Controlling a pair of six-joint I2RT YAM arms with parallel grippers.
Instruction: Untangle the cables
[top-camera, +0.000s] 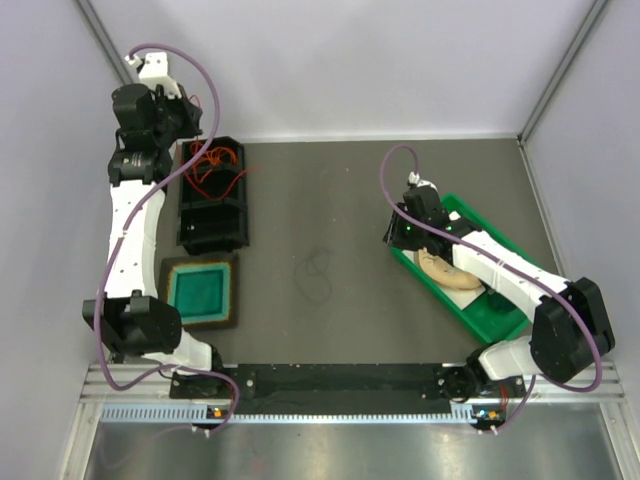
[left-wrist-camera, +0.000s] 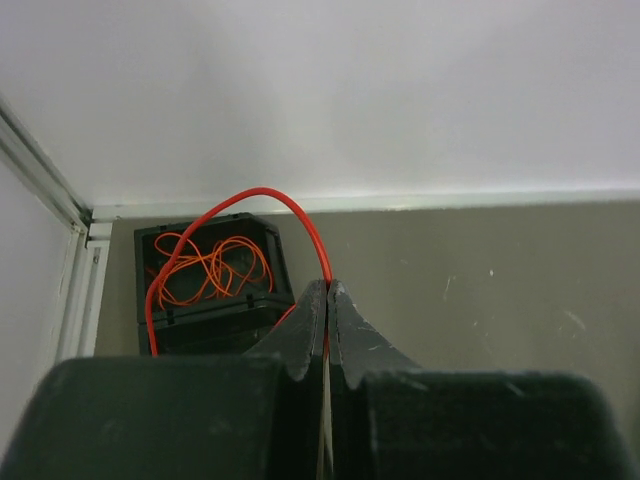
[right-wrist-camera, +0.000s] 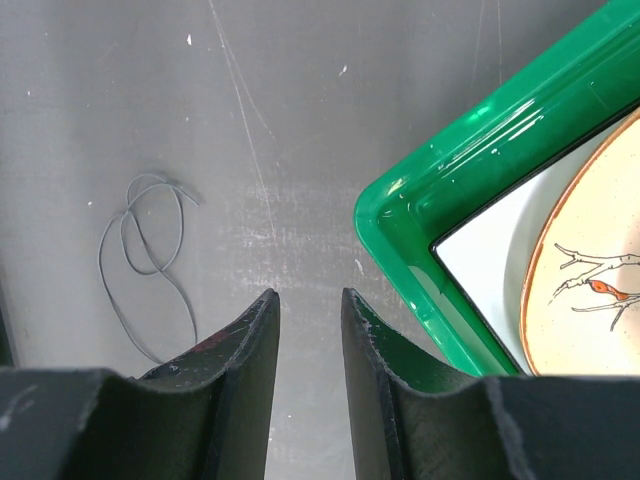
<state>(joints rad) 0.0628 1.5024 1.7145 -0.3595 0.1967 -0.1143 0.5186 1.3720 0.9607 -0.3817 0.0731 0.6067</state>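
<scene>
A tangle of orange-red cables (left-wrist-camera: 210, 268) lies in the far compartment of a black bin (top-camera: 211, 195). One orange-red cable (left-wrist-camera: 285, 205) arches up out of the bin and runs between the fingers of my left gripper (left-wrist-camera: 328, 288), which is shut on it above the bin's far left end. A thin dark cable (top-camera: 315, 272) lies in loose loops on the grey table; it also shows as the dark cable (right-wrist-camera: 150, 250) in the right wrist view. My right gripper (right-wrist-camera: 308, 296) hangs open and empty beside the green tray's corner, apart from that cable.
A green tray (top-camera: 470, 300) with a cream plate (right-wrist-camera: 585, 280) on a white sheet sits at the right. A teal square dish (top-camera: 200, 290) on a brown mat sits front left. White walls close in the far and left sides.
</scene>
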